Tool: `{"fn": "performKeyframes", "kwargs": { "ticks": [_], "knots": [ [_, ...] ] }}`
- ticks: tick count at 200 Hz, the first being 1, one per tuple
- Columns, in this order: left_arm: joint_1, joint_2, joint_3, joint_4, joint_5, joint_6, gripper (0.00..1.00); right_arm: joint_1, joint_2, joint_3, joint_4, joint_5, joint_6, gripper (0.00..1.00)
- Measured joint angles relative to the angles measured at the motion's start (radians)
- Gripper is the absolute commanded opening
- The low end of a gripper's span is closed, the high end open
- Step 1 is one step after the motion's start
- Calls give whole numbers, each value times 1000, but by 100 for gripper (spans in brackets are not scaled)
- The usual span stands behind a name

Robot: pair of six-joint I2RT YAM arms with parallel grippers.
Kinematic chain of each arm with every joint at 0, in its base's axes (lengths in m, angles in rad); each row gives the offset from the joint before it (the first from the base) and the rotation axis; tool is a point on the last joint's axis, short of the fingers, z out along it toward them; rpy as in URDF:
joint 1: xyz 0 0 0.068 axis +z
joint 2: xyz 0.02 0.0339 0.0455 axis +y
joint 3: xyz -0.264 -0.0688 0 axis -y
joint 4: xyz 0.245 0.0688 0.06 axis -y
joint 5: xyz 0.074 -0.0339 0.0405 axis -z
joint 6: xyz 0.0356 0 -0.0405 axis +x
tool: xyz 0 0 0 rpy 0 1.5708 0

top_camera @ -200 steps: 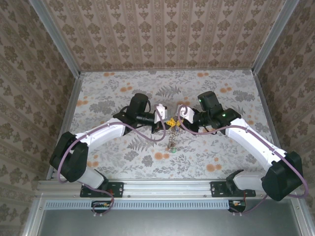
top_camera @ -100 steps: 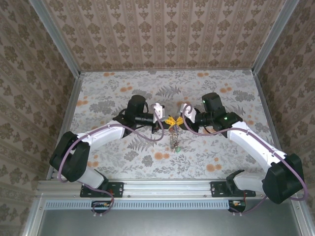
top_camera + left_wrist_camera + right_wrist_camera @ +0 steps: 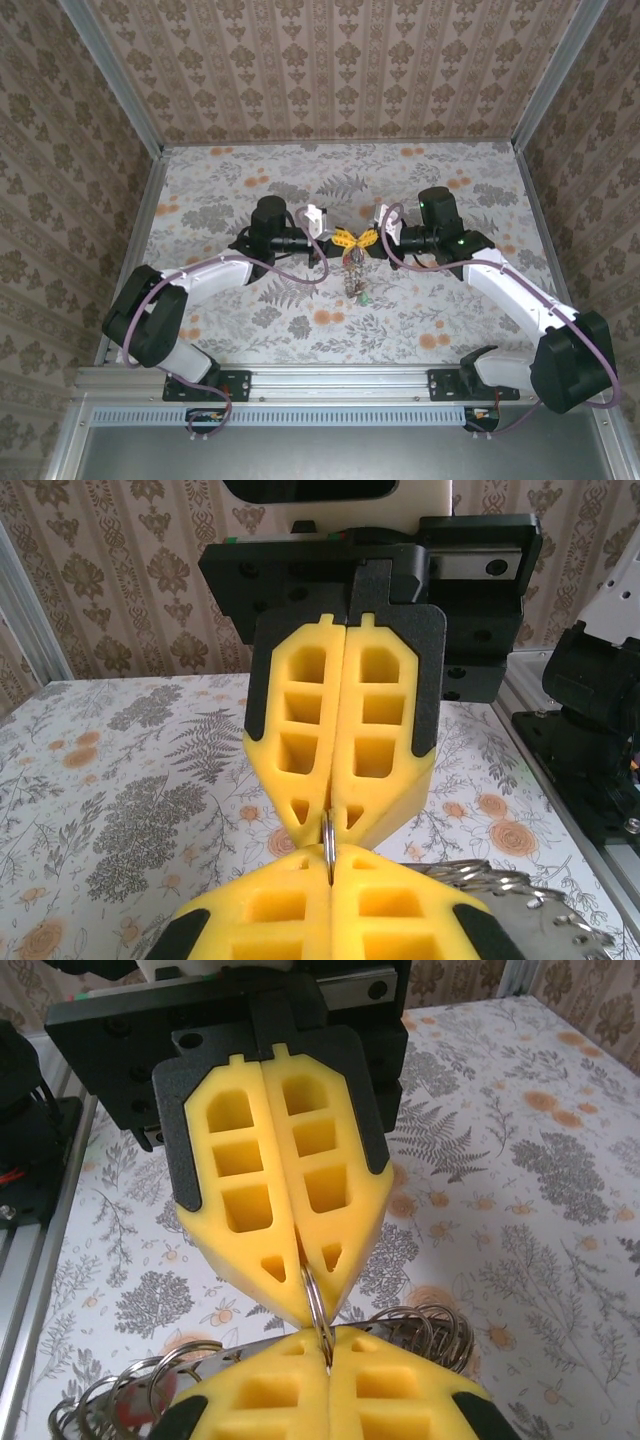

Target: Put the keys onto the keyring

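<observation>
My left gripper (image 3: pixel 345 240) and right gripper (image 3: pixel 364 240) meet tip to tip above the middle of the table. Both are shut on the same thin silver keyring (image 3: pixel 328 842), which shows edge-on between the yellow pads. In the right wrist view the keyring (image 3: pixel 316 1305) runs from the left gripper's fingers (image 3: pixel 275 1170) down into my own right gripper (image 3: pixel 328 1348). In the left wrist view my left gripper (image 3: pixel 330 865) faces the right one's fingers (image 3: pixel 345 730). The keys (image 3: pixel 353 283) hang in a bunch below the tips. Their small split rings (image 3: pixel 430 1325) and blades (image 3: pixel 520 900) show behind the fingers.
The floral table (image 3: pixel 230 190) spreads open to the left, right and far side of the grippers. Patterned walls (image 3: pixel 340 70) and metal posts (image 3: pixel 110 75) close it in. The metal rail (image 3: pixel 340 378) with the arm bases runs along the near edge.
Both wrists have drawn a little apart and shifted toward the far side, so the fingers now line up tip to tip. The hanging bunch moved with them.
</observation>
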Motion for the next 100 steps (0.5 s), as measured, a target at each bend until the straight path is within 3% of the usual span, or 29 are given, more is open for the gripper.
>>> {"fn": "performKeyframes", "kwargs": {
  "ticks": [37, 100],
  "knots": [
    [-6, -1, 10, -76, -13, 48, 14, 17, 0, 13, -61, 44, -19, 0],
    [-29, -12, 112, -359, -58, 229, 11, 73, 5, 112, -252, 187, -101, 0]
  ]
}}
